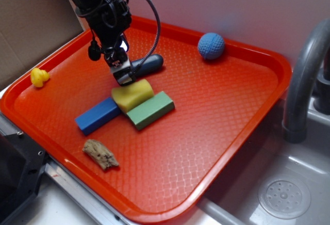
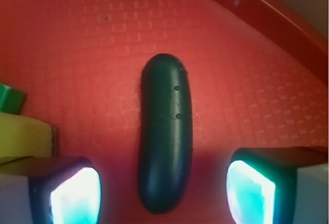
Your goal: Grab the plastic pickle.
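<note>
The plastic pickle [image 1: 149, 64] is a smooth dark teal-grey capsule lying flat on the orange tray [image 1: 221, 111]. In the wrist view the pickle [image 2: 164, 136] runs lengthwise up the middle, with its near end between my two fingers. My gripper [image 1: 122, 76] is low over the pickle's left end, just behind the yellow sponge [image 1: 132, 94]. In the wrist view my gripper [image 2: 163, 193] is open, with red tray showing between the pickle and each of the fingertips [image 2: 76, 196]. Nothing is held.
A blue block [image 1: 98, 115] and a green block [image 1: 150, 110] lie beside the sponge. A rough brown chunk [image 1: 101, 154] lies near the tray's front edge. A blue ball [image 1: 211, 46] sits at the back, a yellow duck [image 1: 39, 77] at the left. A grey faucet [image 1: 301, 80] and sink are to the right.
</note>
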Robot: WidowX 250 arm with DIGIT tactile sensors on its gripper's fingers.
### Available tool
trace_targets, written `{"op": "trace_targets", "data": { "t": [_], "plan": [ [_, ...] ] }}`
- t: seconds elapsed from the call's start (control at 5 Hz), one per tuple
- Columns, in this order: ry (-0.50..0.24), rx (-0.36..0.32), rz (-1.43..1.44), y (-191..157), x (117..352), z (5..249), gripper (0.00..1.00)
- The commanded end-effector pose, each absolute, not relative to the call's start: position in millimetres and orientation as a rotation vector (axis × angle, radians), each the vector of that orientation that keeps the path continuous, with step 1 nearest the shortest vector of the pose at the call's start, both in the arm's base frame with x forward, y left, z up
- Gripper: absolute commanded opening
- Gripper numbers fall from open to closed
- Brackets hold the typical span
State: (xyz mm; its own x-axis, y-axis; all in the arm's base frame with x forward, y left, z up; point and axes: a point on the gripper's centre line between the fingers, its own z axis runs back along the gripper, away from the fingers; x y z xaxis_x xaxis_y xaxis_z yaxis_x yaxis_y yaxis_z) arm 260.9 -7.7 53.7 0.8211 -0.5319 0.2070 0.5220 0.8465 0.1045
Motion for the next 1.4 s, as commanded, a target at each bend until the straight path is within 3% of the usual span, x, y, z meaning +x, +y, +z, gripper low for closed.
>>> {"op": "trace_targets", "data": {
  "t": [0.0, 0.8, 1.0, 1.2],
  "plan": [
    [-0.173, -0.012, -0.698, -22.4, 285.5, 47.2, 1.00],
    [-0.040, 0.009, -0.595, -14.2, 302.8, 3.7, 1.00],
    [-0.033, 0.043, -0.510, -7.0, 299.8, 4.6, 0.00],
    [-0.042, 0.079, -0.462, -3.8, 295.1, 12.8, 0.00]
  ]
}}
